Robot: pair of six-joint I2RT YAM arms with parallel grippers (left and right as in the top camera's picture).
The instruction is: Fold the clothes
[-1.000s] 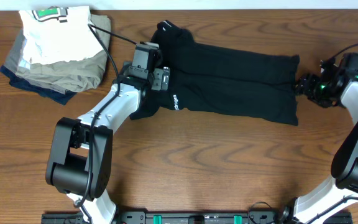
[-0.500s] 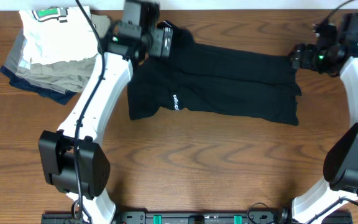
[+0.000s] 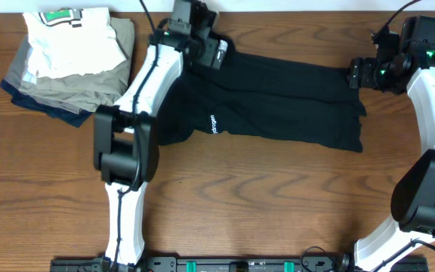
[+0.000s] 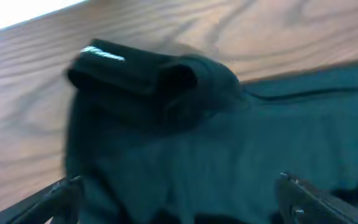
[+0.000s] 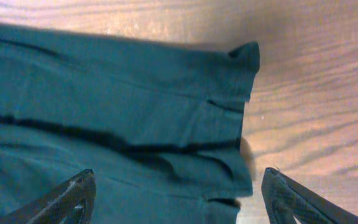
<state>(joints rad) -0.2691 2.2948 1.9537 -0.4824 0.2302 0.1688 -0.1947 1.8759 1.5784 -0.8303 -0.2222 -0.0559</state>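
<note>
both released, left pincer [image 3: 214,51] hangs over the bunched end of the long soft black garment [image 3: 278,102], right pincer [image 3: 356,74] over its cuffs.

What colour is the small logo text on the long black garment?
White lettering on the soft black garment; clearest in the overhead view.

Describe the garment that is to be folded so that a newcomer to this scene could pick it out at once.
Start at the wooden table; across its far middle lies a long black garment, spread out. Unlike the folded pile of white, khaki and navy clothes at the far left, it is unfolded and all black, with a small white logo.
</note>
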